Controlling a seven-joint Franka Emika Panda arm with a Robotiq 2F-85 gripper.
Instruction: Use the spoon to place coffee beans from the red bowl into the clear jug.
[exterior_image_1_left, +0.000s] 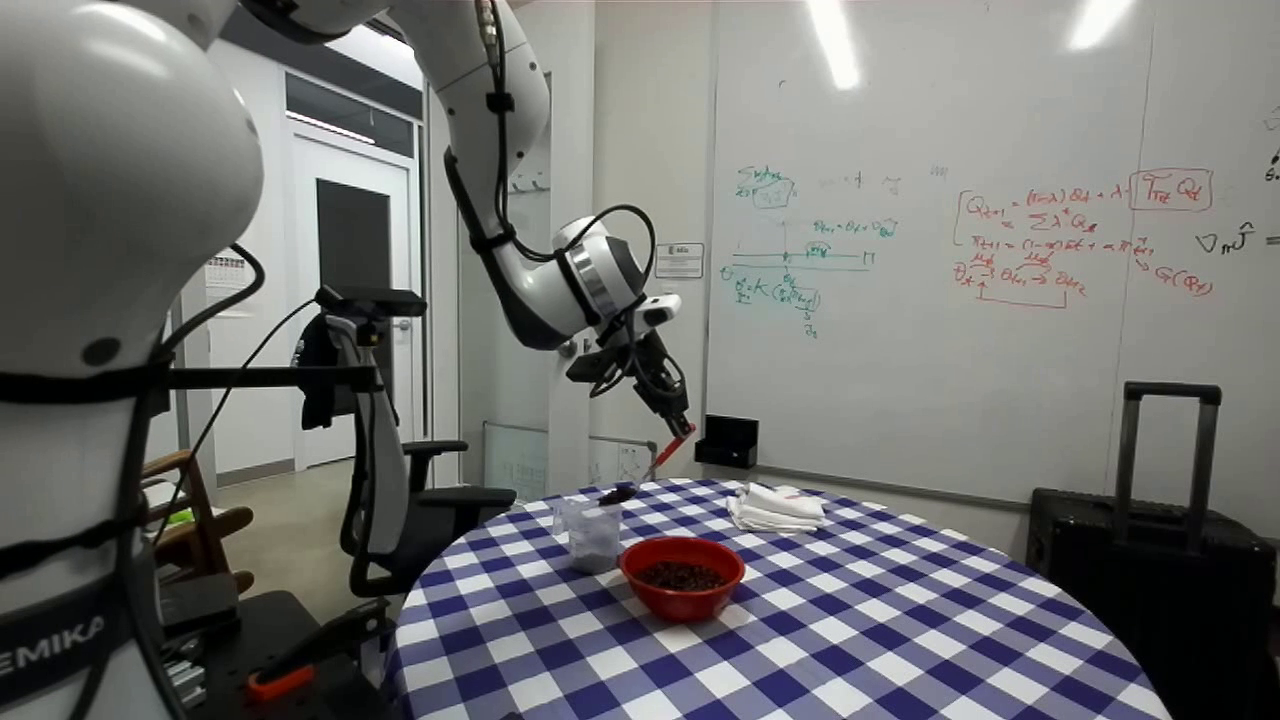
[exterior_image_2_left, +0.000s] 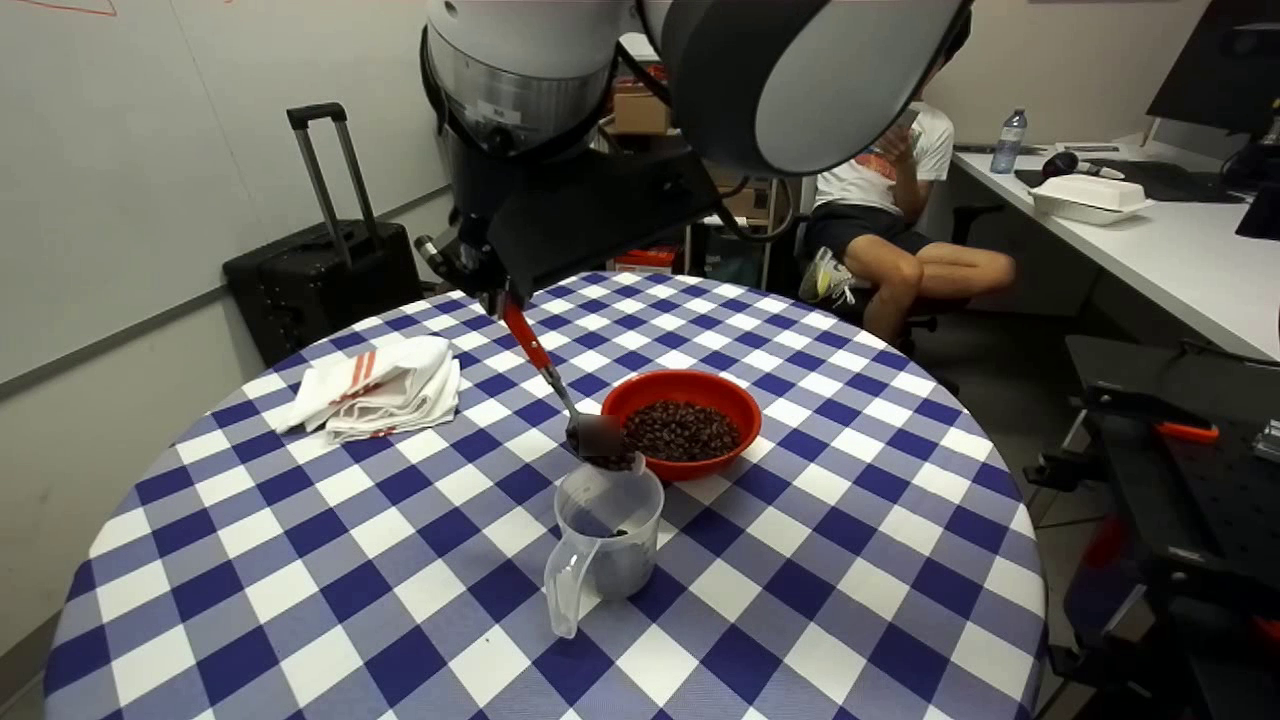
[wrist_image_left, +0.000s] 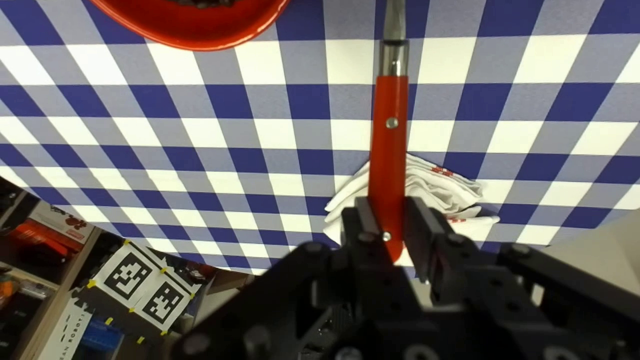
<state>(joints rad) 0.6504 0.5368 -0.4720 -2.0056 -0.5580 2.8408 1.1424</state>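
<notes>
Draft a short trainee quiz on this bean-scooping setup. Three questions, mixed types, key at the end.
1. Compare: which shows more coffee beans inside, the red bowl or the clear jug?
2. True or false: the folded white cloth hangs over the rim of the clear jug.
3. Fill in: the gripper is shut on the ____ of the spoon.

Key
1. The red bowl; only a few dark bits show in the clear jug.
2. False; it lies on the checked tablecloth.
3. red handle
</notes>
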